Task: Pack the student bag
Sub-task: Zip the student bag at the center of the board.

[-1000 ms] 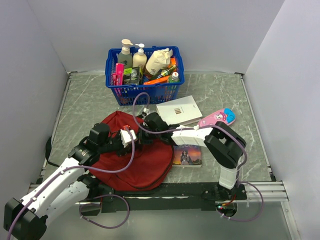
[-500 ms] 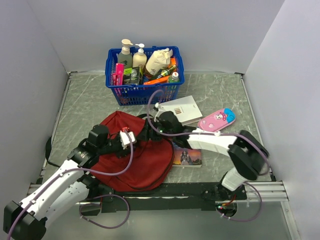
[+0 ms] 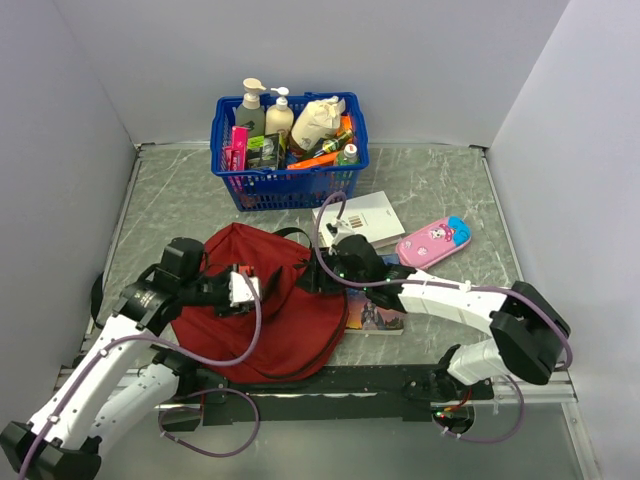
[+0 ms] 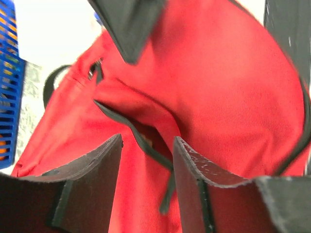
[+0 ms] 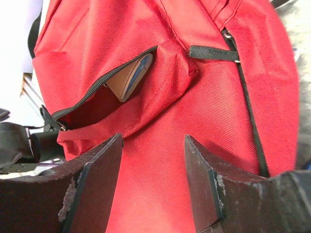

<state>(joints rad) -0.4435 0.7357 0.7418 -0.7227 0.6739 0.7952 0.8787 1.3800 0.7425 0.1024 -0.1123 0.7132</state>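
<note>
Grey marbled bench (image 3: 450,190) surface, enclosed by pale walls on three sides. The student bag (image 3: 270,320) lies flat toward the near edge, left of centre, with its dark-red fabric uppermost and black straps at its far side. One zippered pocket (image 5: 104,97) is open, and a flat tan-and-blue item (image 5: 131,75) shows inside it. The left end effector (image 3: 262,287) is over the bag's left half, released, with jaws parted and nothing between them. The right end effector (image 3: 312,277) is over the bag's far-right part, likewise released and empty; the right wrist view shows the open pocket ahead of its fingers. An illustrated book (image 3: 378,315) lies just beside the bag's right edge. A white book (image 3: 365,215) lies behind the illustrated one, and a pink case (image 3: 433,238) lies further toward the right edge. A blue basket (image 3: 290,185) of bottles stands at the far edge.
</note>
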